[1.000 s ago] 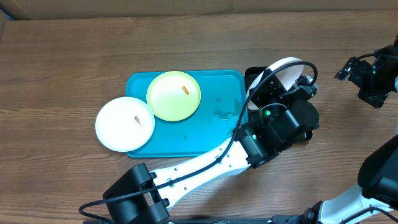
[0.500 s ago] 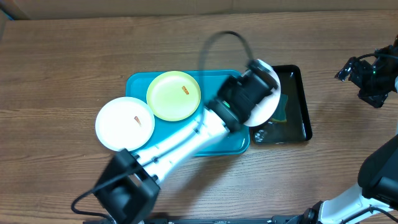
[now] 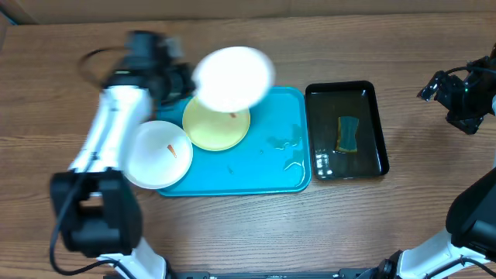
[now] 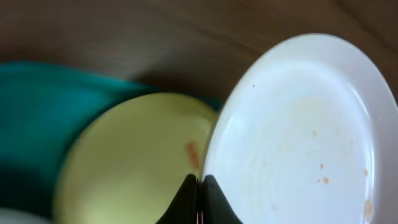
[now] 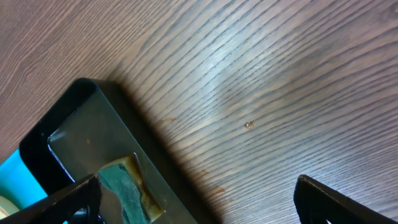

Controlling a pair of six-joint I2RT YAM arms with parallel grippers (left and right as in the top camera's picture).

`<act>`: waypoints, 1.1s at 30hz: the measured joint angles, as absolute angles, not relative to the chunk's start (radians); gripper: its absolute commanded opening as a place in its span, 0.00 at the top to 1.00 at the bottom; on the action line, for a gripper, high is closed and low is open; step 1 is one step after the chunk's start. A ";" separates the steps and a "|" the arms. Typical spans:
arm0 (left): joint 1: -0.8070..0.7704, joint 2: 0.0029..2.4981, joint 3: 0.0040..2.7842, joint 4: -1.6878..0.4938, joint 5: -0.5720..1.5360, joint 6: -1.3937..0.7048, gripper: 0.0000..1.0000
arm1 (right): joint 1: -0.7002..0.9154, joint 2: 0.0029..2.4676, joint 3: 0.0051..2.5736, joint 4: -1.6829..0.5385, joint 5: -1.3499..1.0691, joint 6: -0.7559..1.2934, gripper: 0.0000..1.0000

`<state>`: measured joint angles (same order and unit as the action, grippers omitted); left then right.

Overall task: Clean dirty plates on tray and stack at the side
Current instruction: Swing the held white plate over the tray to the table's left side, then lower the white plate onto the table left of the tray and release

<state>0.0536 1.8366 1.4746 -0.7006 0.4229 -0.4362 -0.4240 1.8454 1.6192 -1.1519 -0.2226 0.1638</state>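
Note:
My left gripper (image 3: pixel 186 82) is shut on the rim of a white plate (image 3: pixel 233 77) and holds it tilted in the air over the back edge of the turquoise tray (image 3: pixel 267 159). In the left wrist view the fingers (image 4: pixel 199 186) pinch that plate (image 4: pixel 298 137), which has faint orange specks. A pale yellow-green plate (image 3: pixel 216 121) with an orange smear lies on the tray below it and also shows in the left wrist view (image 4: pixel 130 162). A second white plate (image 3: pixel 155 154) with a smear overhangs the tray's left edge. My right gripper (image 3: pixel 457 97) is open and empty at the far right.
A black tray (image 3: pixel 377 124) holding water and a sponge (image 3: pixel 348 133) stands right of the turquoise tray; both show in the right wrist view, the tray (image 5: pixel 81 106) and the sponge (image 5: pixel 124 186). Water drops lie on the turquoise tray's right half.
My left arm has swung from over the black tray to the back left, carrying the white plate across the turquoise tray. The right arm has not moved.

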 measured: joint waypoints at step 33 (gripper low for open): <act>0.612 1.837 1.412 -0.778 0.105 -0.333 0.96 | -0.424 1.845 1.619 -1.151 -0.222 0.163 0.00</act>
